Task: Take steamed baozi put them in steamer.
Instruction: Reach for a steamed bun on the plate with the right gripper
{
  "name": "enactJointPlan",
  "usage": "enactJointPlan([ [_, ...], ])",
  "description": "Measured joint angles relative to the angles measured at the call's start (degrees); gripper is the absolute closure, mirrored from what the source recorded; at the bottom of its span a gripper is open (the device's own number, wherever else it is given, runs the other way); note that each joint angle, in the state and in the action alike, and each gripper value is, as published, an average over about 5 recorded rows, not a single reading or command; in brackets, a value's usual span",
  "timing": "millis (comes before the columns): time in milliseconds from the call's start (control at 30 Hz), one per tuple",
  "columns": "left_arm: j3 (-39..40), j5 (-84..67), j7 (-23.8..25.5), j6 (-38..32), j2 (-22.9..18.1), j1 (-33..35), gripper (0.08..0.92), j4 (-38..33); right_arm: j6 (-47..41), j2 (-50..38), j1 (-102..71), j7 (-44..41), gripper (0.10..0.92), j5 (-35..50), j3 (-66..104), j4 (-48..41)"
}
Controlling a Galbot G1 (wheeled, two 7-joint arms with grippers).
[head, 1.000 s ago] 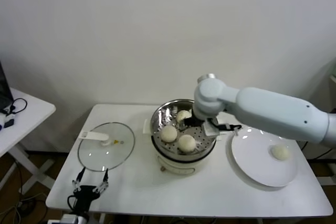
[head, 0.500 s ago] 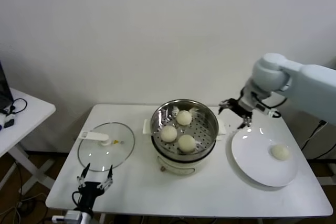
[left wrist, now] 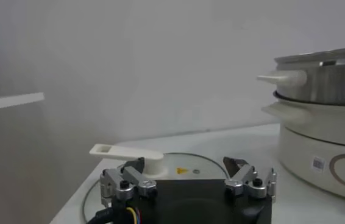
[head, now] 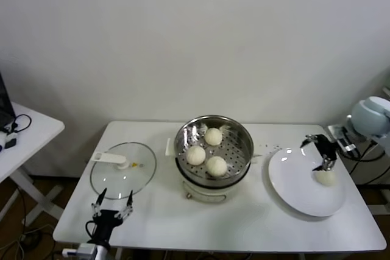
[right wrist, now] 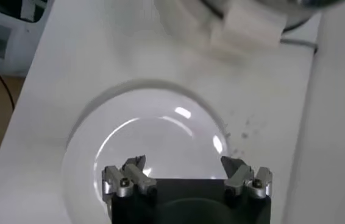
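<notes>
Now our right claw (head: 319, 152), fingers spread and empty, is still moving high over the white plate towards the last bun (head: 325, 177), and if we close off-centre the smooth dough may squash or roll away before reaching the steamer (head: 214, 145), while the left claw (head: 112, 205) waits open at the bench (head: 244, 223) edge.

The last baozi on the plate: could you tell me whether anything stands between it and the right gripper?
Nothing visible does. The right gripper, open, is still moving high over the white plate towards the last baozi, with only bare plate around it.
</notes>
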Motion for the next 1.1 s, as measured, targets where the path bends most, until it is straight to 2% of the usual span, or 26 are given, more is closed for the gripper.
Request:
enactJointPlan([
  [400, -0.2, 0.5, 0.0, 0.2, -0.5, 0.4, 0.177, -0.5, 2.5, 3.8, -15.2, 0.5, 0.203, -10.4, 15.8, -12.4],
  [1100, -0.7, 0.9, 0.0, 0.0, -1.0, 0.5, 0.177, 0.1, 7.3, 16.5, -15.3, -0.5, 0.203, -20.5, 20.3, -30.9],
])
